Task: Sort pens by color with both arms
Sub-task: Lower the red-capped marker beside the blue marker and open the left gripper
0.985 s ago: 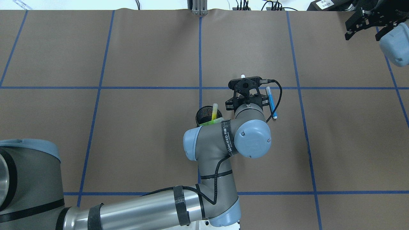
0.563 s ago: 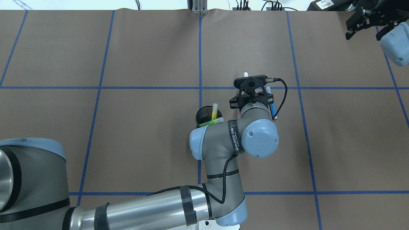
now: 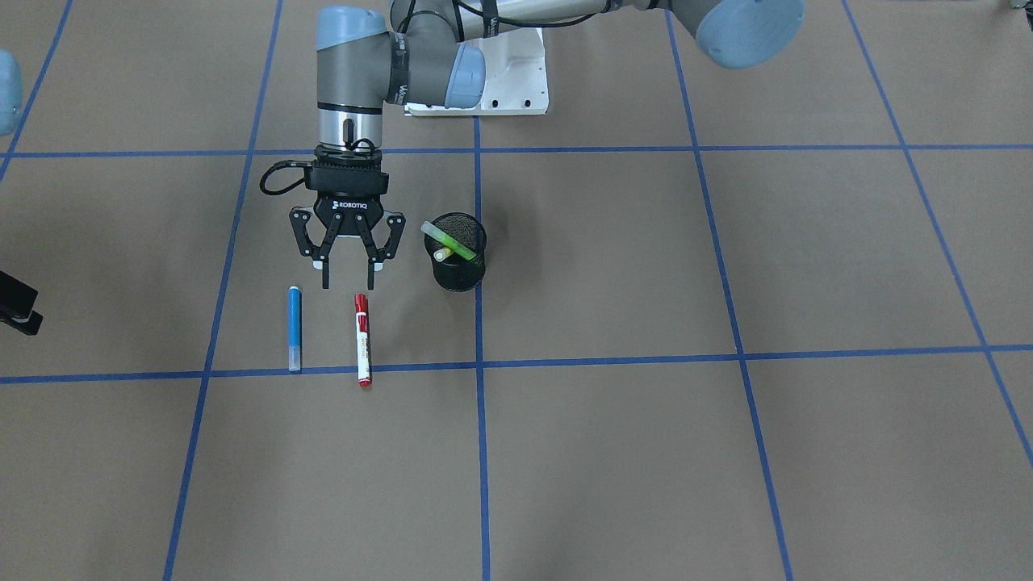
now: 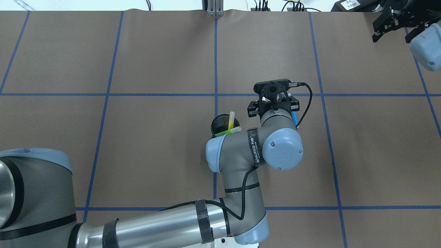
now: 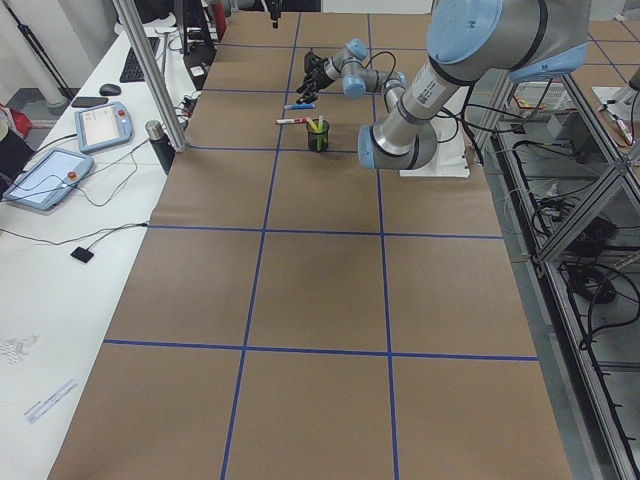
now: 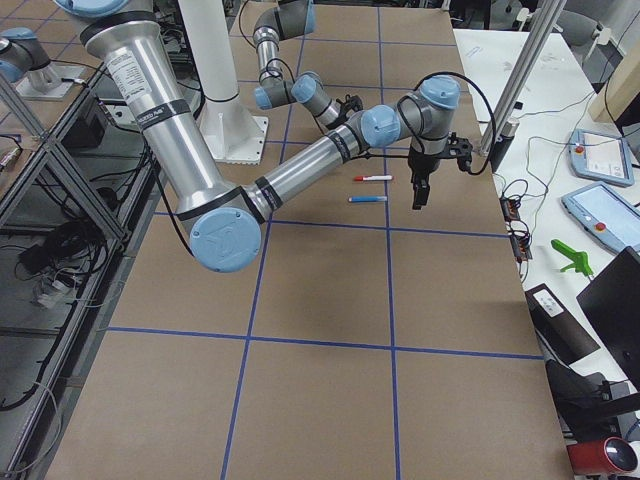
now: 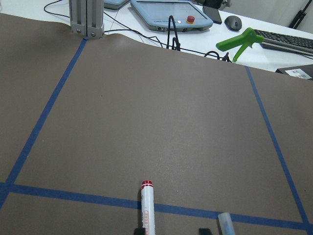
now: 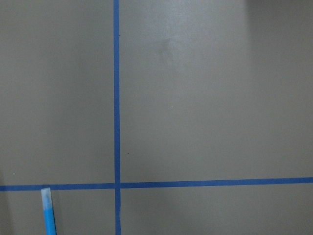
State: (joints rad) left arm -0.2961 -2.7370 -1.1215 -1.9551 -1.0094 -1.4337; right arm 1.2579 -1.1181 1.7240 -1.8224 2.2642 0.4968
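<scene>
The blue pen (image 3: 294,327) and the red-capped pen (image 3: 362,339) lie side by side on the brown table cover. My left gripper (image 3: 347,282) hangs open and empty just above their near ends, between the two. In the left wrist view the red-capped pen (image 7: 147,205) and the blue pen's tip (image 7: 226,223) show ahead of the fingertips (image 7: 141,230). The lime green pen (image 3: 448,240) and the yellow pen (image 3: 442,254) stand in the black mesh cup (image 3: 460,270). My right gripper (image 4: 392,34) is open and empty at the table's far right corner. The overhead view hides the red-capped pen.
Blue tape lines (image 3: 478,363) divide the brown cover into squares. The white pedestal base (image 3: 516,81) stands at the robot's side. Tablets and a keyboard (image 7: 283,39) lie beyond the far table edge.
My left gripper has moved a little to the right in the overhead view and now covers the red-capped pen's tip and part of the blue pen. The right gripper has barely moved.
</scene>
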